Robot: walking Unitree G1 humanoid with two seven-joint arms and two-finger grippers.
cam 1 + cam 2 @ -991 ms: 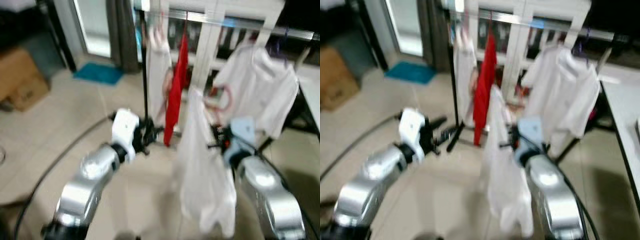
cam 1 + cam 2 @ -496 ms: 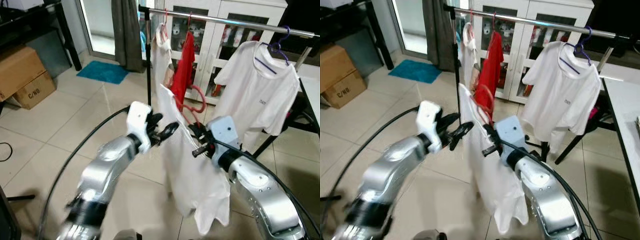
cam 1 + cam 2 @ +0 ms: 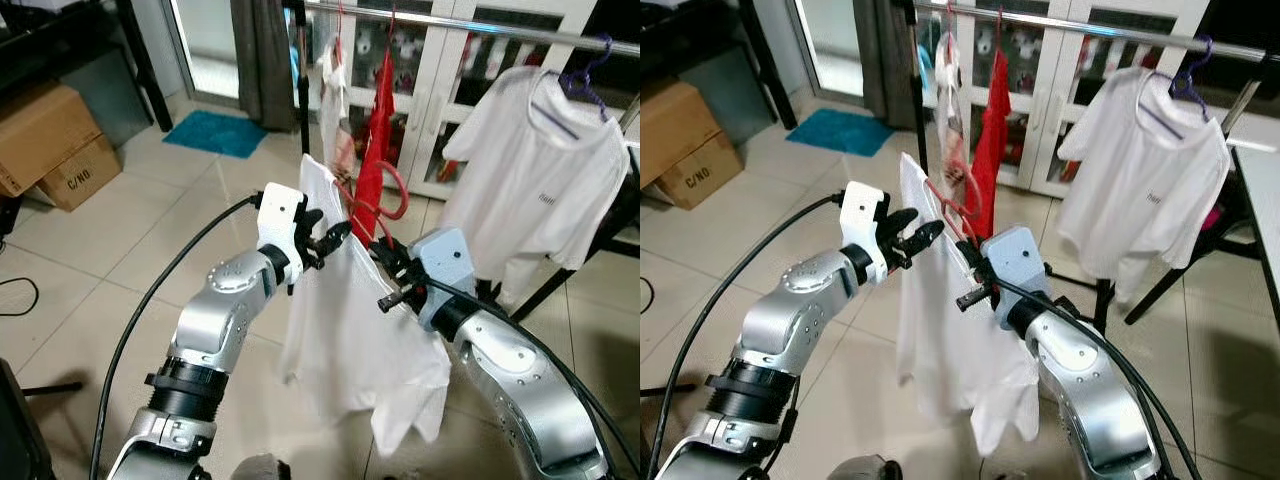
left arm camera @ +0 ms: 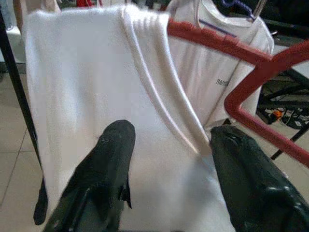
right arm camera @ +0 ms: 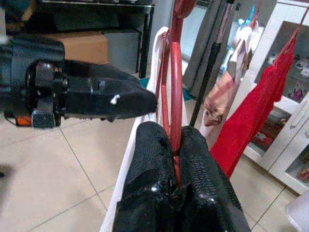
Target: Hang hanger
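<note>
The right gripper (image 5: 175,145) has its two black fingers pinched tight on the red plastic hanger (image 3: 388,190), which carries a white cotton t-shirt (image 3: 345,330) draped below it; the hanger sits in front of the robot, below and well short of the silver metal clothes rail (image 3: 470,25); the left gripper (image 4: 166,140) stands with its fingers spread apart, one on each side of the shirt's shoulder near the collar, gripping nothing yet

To do this step well, I judge the right arm should keep its clamp firm on the hanger's bare arm and raise it until the hook clears the rail, then lower the hook over the bar; the free stretch of rail between the hanging red cloth garment (image 3: 378,120) and the white t-shirt on the purple hanger (image 3: 540,190) looks the sensible gap to aim for; the left gripper is best used only to steady the shoulder so the shirt does not slide off the tilted hanger; a hurried lift could swing the shirt into the garments already hung

Counted: two grippers; one red hanger in hand with one white shirt on it; one rail; three garments already on the rail, namely a pale patterned one (image 3: 335,95), the red one and the white one; two brown cardboard boxes (image 3: 45,135) on the tiled floor; one teal floor mat (image 3: 222,132)
</note>
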